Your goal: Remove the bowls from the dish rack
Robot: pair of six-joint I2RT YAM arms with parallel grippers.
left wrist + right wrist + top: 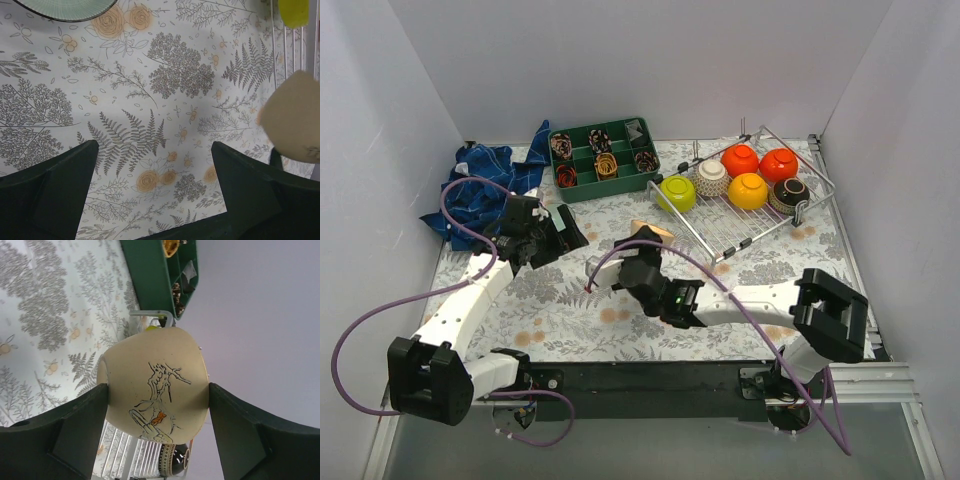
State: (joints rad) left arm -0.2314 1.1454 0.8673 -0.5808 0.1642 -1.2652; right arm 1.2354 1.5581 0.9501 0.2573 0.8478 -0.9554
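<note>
The silver wire dish rack [760, 222] stands at the back right. In it sit a lime green bowl [676, 193], a white dotted bowl [711, 178], two red-orange bowls [740, 160] [779, 165], a yellow-orange bowl [748, 190] and a dark patterned bowl [789, 195]. My right gripper [645, 250] [158, 397] is shut on the beige bowl [653, 231] [150, 365], tilted and held above the cloth left of the rack. My left gripper [558, 235] [155, 165] is open and empty over the cloth. The pale mint bowl's rim [65, 7] shows just beyond it.
A green compartment tray [603, 158] with small items stands at the back centre. A crumpled blue cloth [480, 190] lies at the back left. White walls close in three sides. Purple cables loop from both arms. The beige bowl [295, 122] hangs close to my left gripper's right.
</note>
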